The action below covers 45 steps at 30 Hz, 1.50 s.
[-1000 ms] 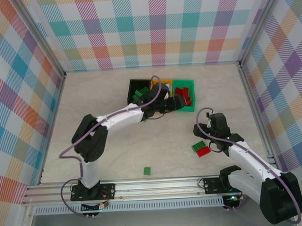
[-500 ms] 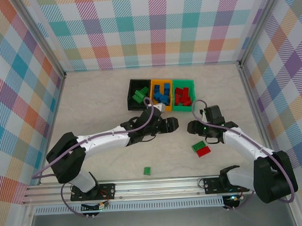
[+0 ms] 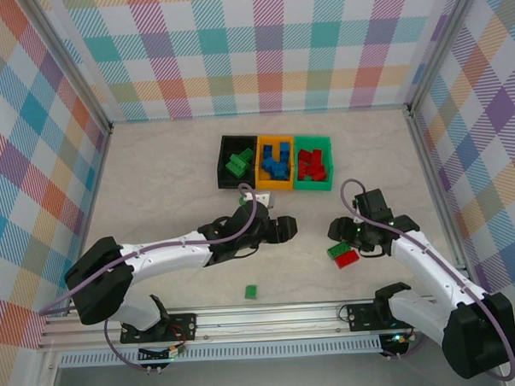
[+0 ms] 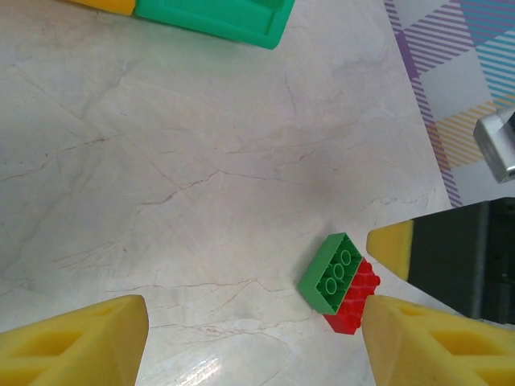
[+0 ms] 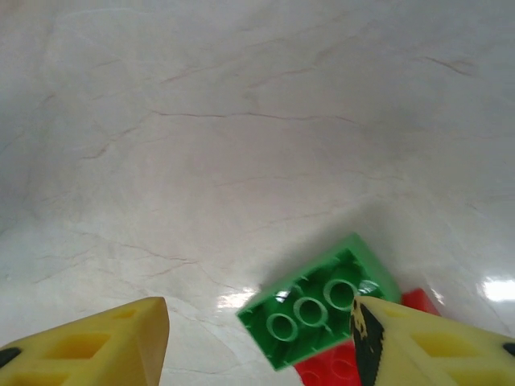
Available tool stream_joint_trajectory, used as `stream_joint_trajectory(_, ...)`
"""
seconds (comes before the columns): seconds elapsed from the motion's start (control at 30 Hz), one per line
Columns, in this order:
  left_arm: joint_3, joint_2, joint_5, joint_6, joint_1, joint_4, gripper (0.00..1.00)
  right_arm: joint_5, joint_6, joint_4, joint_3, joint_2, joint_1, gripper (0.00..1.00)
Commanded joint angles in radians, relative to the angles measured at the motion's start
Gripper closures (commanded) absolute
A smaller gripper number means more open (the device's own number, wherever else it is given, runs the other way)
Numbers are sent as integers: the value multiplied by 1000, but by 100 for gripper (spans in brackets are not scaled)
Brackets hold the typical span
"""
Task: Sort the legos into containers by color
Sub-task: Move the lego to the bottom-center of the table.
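at the back of the table (image 3: 172,188), the containers (image 3: 274,137) already hold most legos: green in the black bin (image 3: 223,159), blue in the orange bin (image 3: 259,167), red in the green bin (image 3: 313,138); four look left to sort: a green brick (image 5: 318,310) touching a red brick (image 5: 338,368), a lone green brick (image 3: 251,291) near the front, and another green brick partly hidden by the left wrist; the right gripper (image 5: 259,304) hangs released over the pair, grasping nothing; the left gripper (image 4: 256,299) is likewise spread and empty.

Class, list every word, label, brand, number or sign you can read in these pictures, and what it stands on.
None can be read.
The studs of the green brick and the red brick show no lettering that can be made out.
The checked walls bear pattern alone.
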<state>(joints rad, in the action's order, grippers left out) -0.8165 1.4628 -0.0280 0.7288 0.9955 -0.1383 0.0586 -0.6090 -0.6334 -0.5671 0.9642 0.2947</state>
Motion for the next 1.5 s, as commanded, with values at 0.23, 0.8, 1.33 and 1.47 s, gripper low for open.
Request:
stream_joint_trajectory(0.23,-61,93,29,8,37,-91,29,-204,-294,-208,94,-162,0,40)
stream_joint_trajectory(0.8,-65,90,-6,6,42,-54,30,-15,-239,-11,73,140,39,43)
stream_joint_trajectory(1.33,-57,17,-80,-9,43,82,30,69,6,95,-206,598,243,36)
stream_joint_trajectory(1.47,-34,-53,-237,38,48,201,30,98,71,36,-327,757,311,37)
